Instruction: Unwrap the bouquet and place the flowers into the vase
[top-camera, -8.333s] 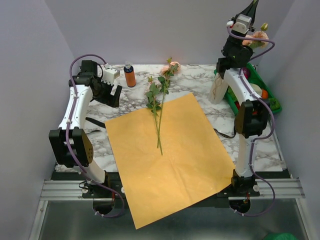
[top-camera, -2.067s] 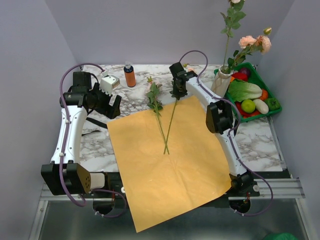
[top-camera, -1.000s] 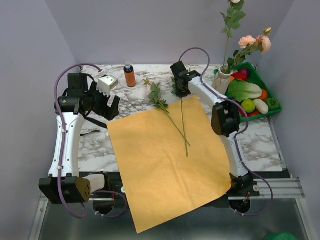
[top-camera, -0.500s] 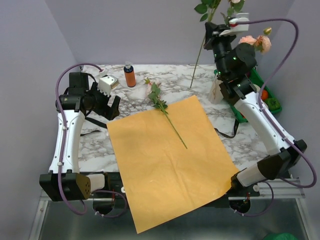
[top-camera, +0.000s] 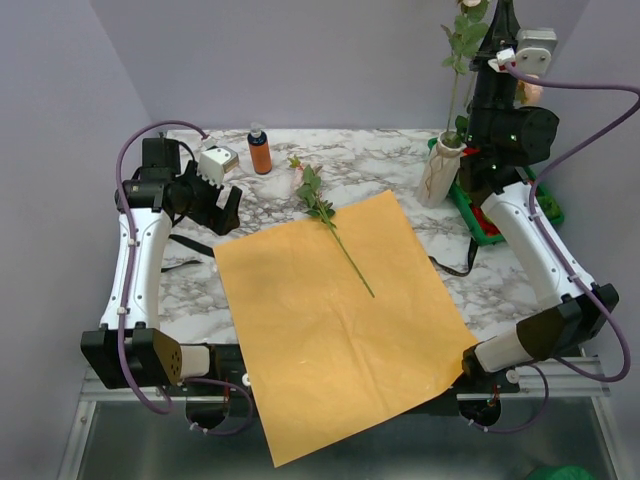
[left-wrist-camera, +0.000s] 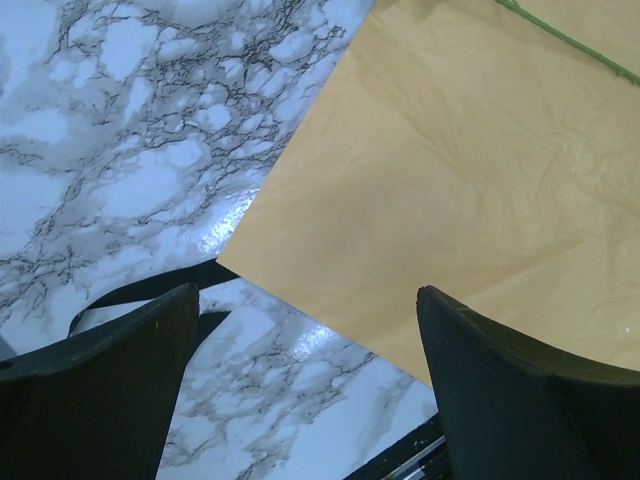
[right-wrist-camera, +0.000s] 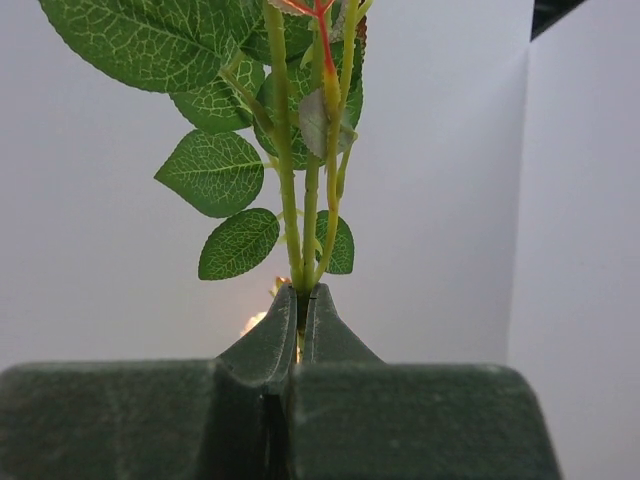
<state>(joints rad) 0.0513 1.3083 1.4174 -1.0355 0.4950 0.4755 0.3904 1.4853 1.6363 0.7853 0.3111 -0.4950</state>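
Top and wrist views, largest thing to smallest. Marble table (top-camera: 200, 290), with the orange sheet (top-camera: 330, 330) spread flat over its near half. The right arm is raised high at the far right. The right gripper (right-wrist-camera: 300, 298) points upward, its jaws pinched narrow on a leafy stem (right-wrist-camera: 300, 230). This held stem hangs over the vase (top-camera: 436, 178), which stands just past the sheet's far right corner. The left gripper (left-wrist-camera: 307, 295) hovers with jaws wide and empty over the sheet's left corner. A loose stem (top-camera: 350, 262) lies across the far part of the sheet, its head off the paper. The bottle (top-camera: 259, 150) stands at the far edge.

Step in hand, as judged: lowering the held stem into the narrow neck. The cut end is hidden behind the arm, so it should be brought plumb over the rim and lowered slowly. The grip should open only once the end is well inside, and without knocking the leafy stem (top-camera: 455, 95) already standing there.

Count: one sheet, two arms, one vase, one bottle. Stems: one held, one on the sheet, at least one in the vase.
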